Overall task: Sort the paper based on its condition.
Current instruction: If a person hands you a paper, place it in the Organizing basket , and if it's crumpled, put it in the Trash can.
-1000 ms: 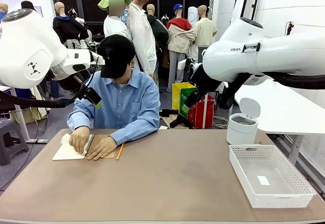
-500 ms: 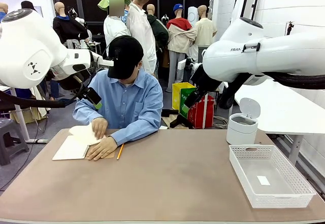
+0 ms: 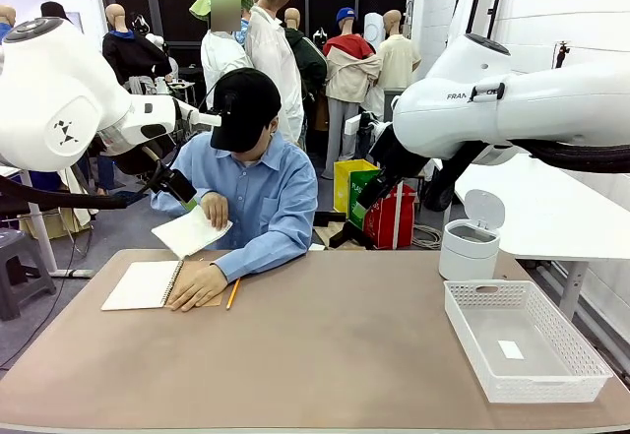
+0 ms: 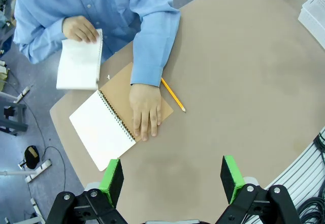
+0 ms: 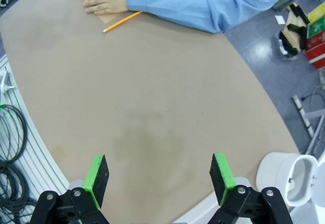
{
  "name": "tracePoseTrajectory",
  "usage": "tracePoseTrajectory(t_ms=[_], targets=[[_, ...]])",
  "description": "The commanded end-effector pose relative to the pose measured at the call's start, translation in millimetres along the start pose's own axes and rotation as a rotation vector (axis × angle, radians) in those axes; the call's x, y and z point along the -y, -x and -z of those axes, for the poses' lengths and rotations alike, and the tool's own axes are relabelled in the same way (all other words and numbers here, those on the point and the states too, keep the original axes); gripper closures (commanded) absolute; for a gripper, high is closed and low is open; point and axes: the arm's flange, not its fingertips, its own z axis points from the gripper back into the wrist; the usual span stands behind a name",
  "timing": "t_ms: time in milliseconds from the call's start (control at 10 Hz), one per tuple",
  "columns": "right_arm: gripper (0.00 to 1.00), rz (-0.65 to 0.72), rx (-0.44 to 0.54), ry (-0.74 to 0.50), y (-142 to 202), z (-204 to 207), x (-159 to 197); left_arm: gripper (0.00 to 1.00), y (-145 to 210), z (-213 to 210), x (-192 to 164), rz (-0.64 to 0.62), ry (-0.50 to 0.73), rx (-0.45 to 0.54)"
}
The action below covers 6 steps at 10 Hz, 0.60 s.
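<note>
The person at the far side holds a white sheet of paper (image 3: 192, 231) in the air with one hand, above the open spiral notebook (image 3: 143, 284). The other hand (image 3: 197, 287) presses flat on the notebook. In the left wrist view the paper (image 4: 77, 65) is held up in the person's hand beside the notebook (image 4: 101, 130). My left gripper (image 4: 172, 176) hovers high above the table, open and empty, its green pads (image 4: 112, 175) wide apart. My right gripper (image 5: 158, 177) is open and empty too, high over bare tabletop.
A yellow pencil (image 3: 233, 292) lies right of the notebook. A white mesh basket (image 3: 522, 339) holding a small white scrap stands at the table's right. A small white lidded bin (image 3: 469, 240) sits beyond it. The brown tabletop (image 3: 335, 345) is bare in the middle.
The person has torn a sheet out of the notebook and lifted it up and to the right. Both arms have stayed still.
</note>
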Motion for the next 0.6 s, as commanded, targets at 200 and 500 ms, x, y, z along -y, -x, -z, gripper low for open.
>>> tracePoseTrajectory(t_ms=[200,500], targets=[[0.00,0.005,-0.003,0.001,0.0,0.7,-0.7,0.00,0.0,-0.9,-0.6,0.005,0.003,0.003],[0.00,0.005,-0.003,0.001,0.0,0.7,-0.7,0.00,0.0,-0.9,-0.6,0.005,0.003,0.003]])
